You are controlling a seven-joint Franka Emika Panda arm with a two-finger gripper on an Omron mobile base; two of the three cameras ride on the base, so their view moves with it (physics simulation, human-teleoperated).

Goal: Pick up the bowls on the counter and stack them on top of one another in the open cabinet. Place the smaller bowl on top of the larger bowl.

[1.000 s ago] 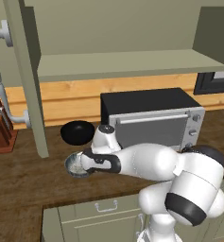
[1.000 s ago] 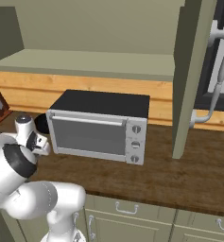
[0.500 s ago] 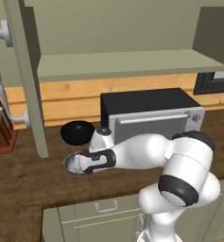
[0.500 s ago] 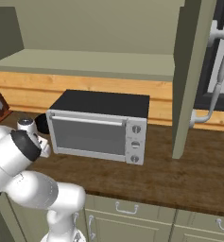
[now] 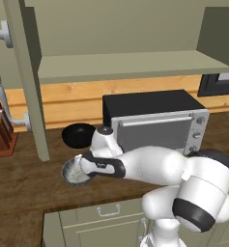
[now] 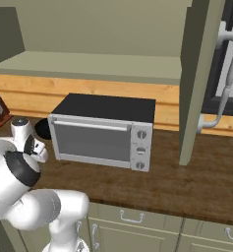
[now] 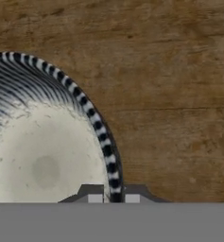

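The jaws point(image 7: 114, 196) are pinched on the rim of the small bowl point(image 5: 76, 172), one finger inside and one outside, with the bowl lifted a little off the tabletop point(image 5: 19, 178). Grasping looks done; next comes a further lift, though the black bowl point(image 5: 78, 135) just beyond arguably belongs on the cabinet shelf point(image 5: 130, 65) first.

Two bowls sit out, the smaller bowl point(image 5: 76, 172) and the larger bowl point(image 5: 78, 135), beside one toaster oven point(image 5: 154, 121).

The smaller bowl point(image 5: 75, 172) is held upright just above the counter point(image 5: 24, 181), near the larger bowl point(image 5: 78, 134).
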